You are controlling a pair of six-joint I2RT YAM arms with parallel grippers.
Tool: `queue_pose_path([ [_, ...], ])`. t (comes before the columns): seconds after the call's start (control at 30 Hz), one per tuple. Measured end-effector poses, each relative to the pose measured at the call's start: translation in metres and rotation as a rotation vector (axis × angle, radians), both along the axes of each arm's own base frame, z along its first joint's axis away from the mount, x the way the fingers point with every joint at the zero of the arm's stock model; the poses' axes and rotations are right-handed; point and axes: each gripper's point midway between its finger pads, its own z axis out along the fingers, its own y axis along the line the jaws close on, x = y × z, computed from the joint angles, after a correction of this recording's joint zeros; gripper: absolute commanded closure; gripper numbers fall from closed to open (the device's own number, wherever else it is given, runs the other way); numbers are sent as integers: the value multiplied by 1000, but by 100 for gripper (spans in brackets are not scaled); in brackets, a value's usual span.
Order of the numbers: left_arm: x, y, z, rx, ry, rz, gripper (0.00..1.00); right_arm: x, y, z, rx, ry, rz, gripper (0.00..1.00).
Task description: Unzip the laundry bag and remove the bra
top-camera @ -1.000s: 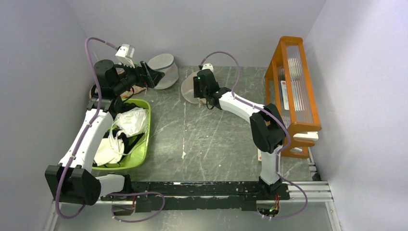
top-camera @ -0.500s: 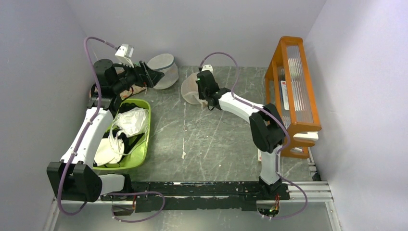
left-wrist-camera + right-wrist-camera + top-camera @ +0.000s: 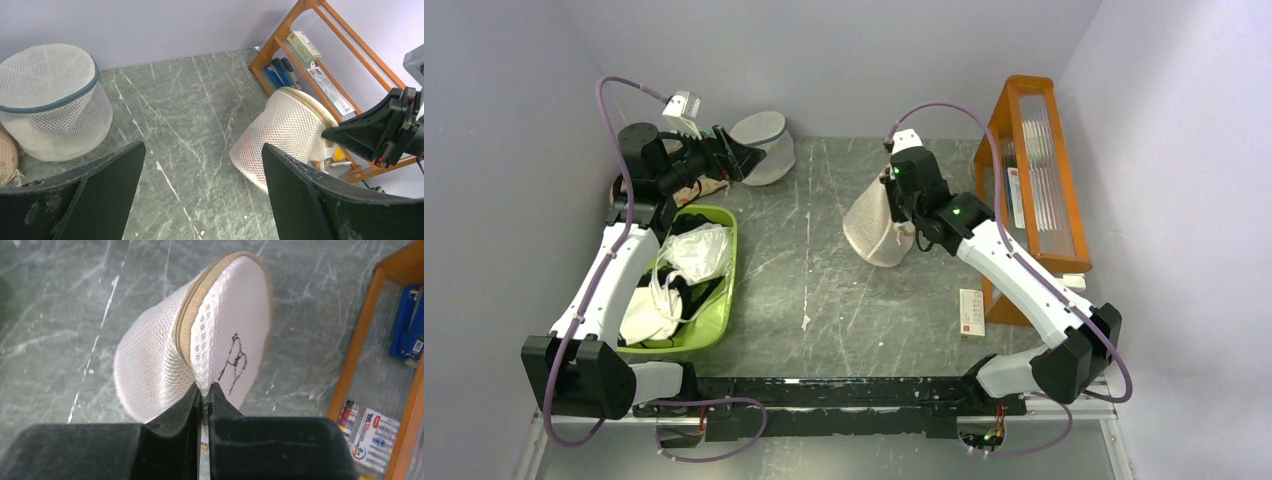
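The laundry bag [image 3: 874,228] is a cream mesh dome with a tan zip round its rim and a black bra icon [image 3: 234,362]. It hangs lifted off the table at centre right. My right gripper [image 3: 898,205] is shut on the mesh at the bag's rim [image 3: 202,390]. The bag also shows in the left wrist view [image 3: 282,130]. A faint pink shows through its mesh; the bra itself is hidden. My left gripper [image 3: 746,160] is open and empty at the far left, above the table.
A greyish-white mesh cylinder [image 3: 764,145] stands at the back left. A green basket [image 3: 720,300] with white clothes sits on the left. An orange wooden rack [image 3: 1024,190] stands on the right. A small card [image 3: 971,310] lies on the table.
My right arm has swung right and toward the near side, lifting the laundry bag from the back centre to the centre right. The left arm has hardly moved.
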Motion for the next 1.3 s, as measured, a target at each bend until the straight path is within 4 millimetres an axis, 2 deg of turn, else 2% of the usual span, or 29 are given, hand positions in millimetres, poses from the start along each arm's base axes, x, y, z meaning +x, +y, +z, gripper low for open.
queue_pose_path([
  [0.1,0,0,-1,5,-2,1,2,-15,10,-8,-39,43,41,100],
  [0.17,1,2,-3,19,-2,10,2,-28,31,-20,-70,70,102,100],
  [0.23,3,5,-5,34,-2,24,2,-42,61,-38,-101,103,175,99],
  [0.33,6,9,-8,57,-9,49,2,-61,101,-79,-148,182,270,80],
  [0.43,7,11,-9,75,-16,61,2,-80,131,-116,-150,269,350,58],
  [0.53,8,9,-11,98,-22,68,2,-96,139,-127,-97,314,393,37],
  [0.6,7,6,-14,115,-23,65,2,-104,138,-118,-38,303,413,27],
  [0.7,4,-3,-16,131,-28,42,2,-113,132,-83,65,238,429,18],
  [0.83,-6,-26,-20,168,-43,-13,2,-113,115,-26,217,96,399,17],
  [0.9,-13,-42,-23,194,-50,-50,2,-107,100,-15,263,60,356,19],
  [0.97,-23,-59,-27,219,-55,-97,2,-96,77,-22,298,56,291,23],
  [1.0,-26,-63,-28,228,-58,-111,2,-89,63,-32,313,70,249,27],
  [1.07,-33,-73,-30,249,-68,-140,2,-79,38,-62,332,129,165,33],
  [1.13,-40,-82,-27,266,-94,-163,2,-76,20,-94,343,209,96,35],
  [1.2,-45,-86,-23,274,-118,-174,2,-77,14,-119,347,289,51,35],
  [1.3,-52,-90,-16,280,-150,-190,2,-77,21,-141,366,373,31,35],
])
